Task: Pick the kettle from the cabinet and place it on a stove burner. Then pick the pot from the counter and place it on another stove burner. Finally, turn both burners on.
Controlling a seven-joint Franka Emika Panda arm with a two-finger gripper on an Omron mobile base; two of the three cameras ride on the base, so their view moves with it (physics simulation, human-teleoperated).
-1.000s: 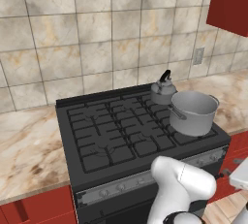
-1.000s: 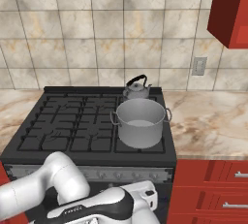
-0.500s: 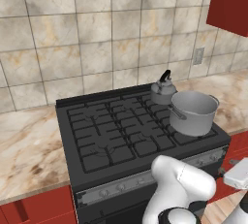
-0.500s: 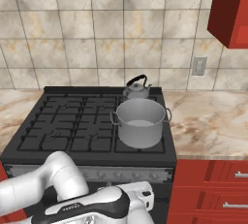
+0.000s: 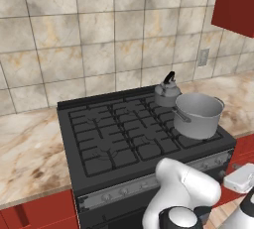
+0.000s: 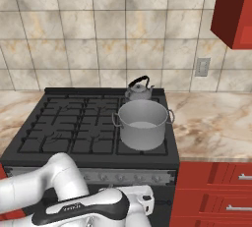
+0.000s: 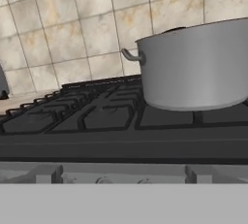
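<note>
Steel pot [image 6: 143, 130]: sits on the front-right grate of the stove [image 5: 124, 139], about 4 o'clock from the cooktop centre in the right base view. Upright, both side handles visible, interior looks empty.
Kettle [image 6: 139, 91]: on the rear-right grate, at 12 o'clock from the pot, just beside it; can't tell if they touch. Black arched handle up, lid on.
Burners: both vessels look placed, so the two pick-and-place steps read as done. What's left is the knobs.
Knob panel [image 6: 128, 176]: silver strip along the stove front, at 6 o'clock from the pot. Small round knobs, too small to tell their position.
My gripper: jaws spread fully, holding nothing. Hand is low in front of the stove; hand view looks level across the grates at the pot [image 7: 198, 68], with the tops of the knobs at the bottom edge.
Handling, knobs: judged stiff, small, smooth metal, likely slippery. Pinch across the knob body, squarely, then rotate; a shallow grip may slip.
Handling, pot: judged rigid and fairly heavy; no need to touch it now.
Risk: picking the wrong knob for the two right-side burners.
Counter [image 6: 216, 123]: marble, at 3 o'clock from the pot.
</note>
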